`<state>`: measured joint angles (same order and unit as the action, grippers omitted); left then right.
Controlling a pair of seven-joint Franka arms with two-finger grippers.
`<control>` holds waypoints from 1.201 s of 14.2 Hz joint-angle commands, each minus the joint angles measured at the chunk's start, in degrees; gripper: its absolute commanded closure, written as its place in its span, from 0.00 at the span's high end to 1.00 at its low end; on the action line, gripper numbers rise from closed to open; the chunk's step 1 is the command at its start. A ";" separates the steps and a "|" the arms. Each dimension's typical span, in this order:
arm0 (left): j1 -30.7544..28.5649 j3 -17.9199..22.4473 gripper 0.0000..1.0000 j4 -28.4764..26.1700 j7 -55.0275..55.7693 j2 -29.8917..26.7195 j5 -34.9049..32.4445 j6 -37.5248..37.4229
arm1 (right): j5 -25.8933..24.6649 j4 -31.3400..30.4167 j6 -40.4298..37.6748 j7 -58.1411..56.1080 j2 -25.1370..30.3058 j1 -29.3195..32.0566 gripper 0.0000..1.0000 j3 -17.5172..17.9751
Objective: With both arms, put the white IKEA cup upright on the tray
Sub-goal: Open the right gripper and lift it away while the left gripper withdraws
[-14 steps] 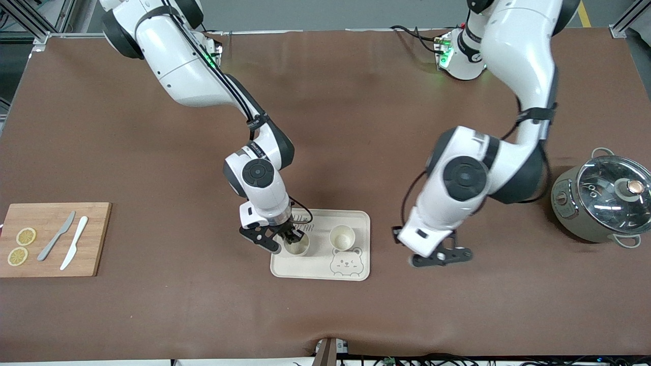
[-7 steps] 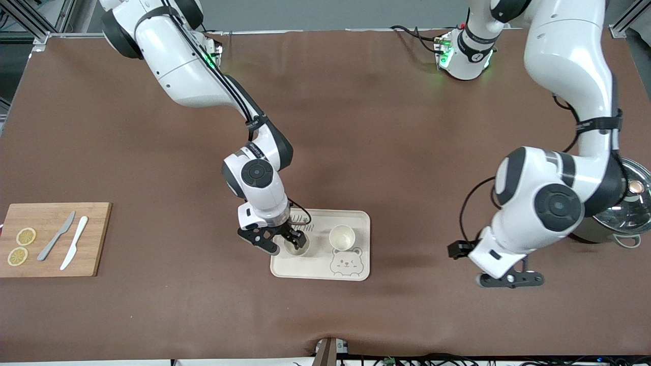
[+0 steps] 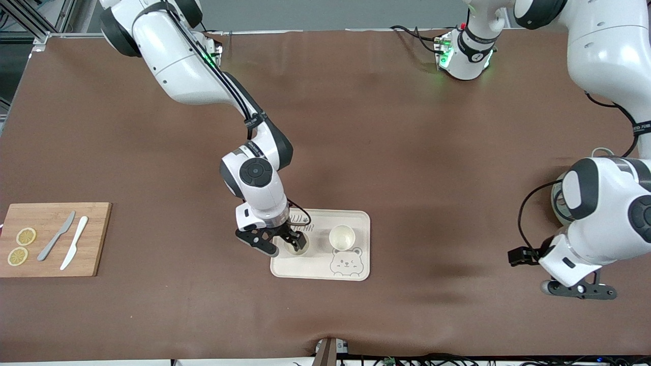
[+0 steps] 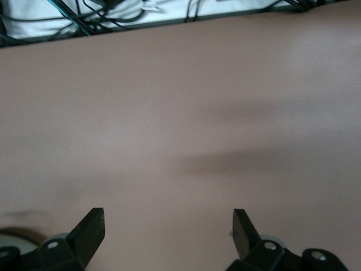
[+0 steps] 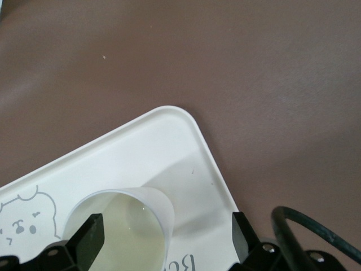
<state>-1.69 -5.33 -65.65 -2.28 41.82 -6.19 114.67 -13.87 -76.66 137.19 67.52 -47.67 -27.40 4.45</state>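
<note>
The cream tray (image 3: 321, 271) with its bear face lies mid-table. Two white cups stand upright on it. One cup (image 3: 342, 237) is on the side toward the left arm's end. The other cup (image 3: 304, 248) is under my right gripper (image 3: 283, 244), which is open. In the right wrist view one fingertip (image 5: 90, 234) hangs over that cup's (image 5: 132, 223) mouth and the other over bare tray (image 5: 163, 141). My left gripper (image 3: 580, 292) is open with nothing in it, over bare mat near the left arm's end; its wrist view shows the gripper (image 4: 168, 226) above only mat.
A wooden cutting board (image 3: 94, 239) with two knives and lemon slices lies at the right arm's end. A lidded pot (image 3: 556, 198) is mostly hidden under the left arm. Cables (image 4: 84, 17) run along the table's edge.
The left arm swung away from beside the tray to the left arm's end of the table, and its gripper opened. The right gripper opened at its cup and hardly moved.
</note>
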 commanded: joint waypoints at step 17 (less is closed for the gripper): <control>-1.66 -0.38 1.00 -20.82 0.16 -5.68 2.94 20.60 | 13.60 -0.77 -37.51 -31.38 24.37 13.33 1.00 0.65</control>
<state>-3.81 -5.89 -80.02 -3.76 42.22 -4.24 134.76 -2.09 -75.89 101.53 39.82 -25.67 -16.46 4.37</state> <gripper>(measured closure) 0.000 0.000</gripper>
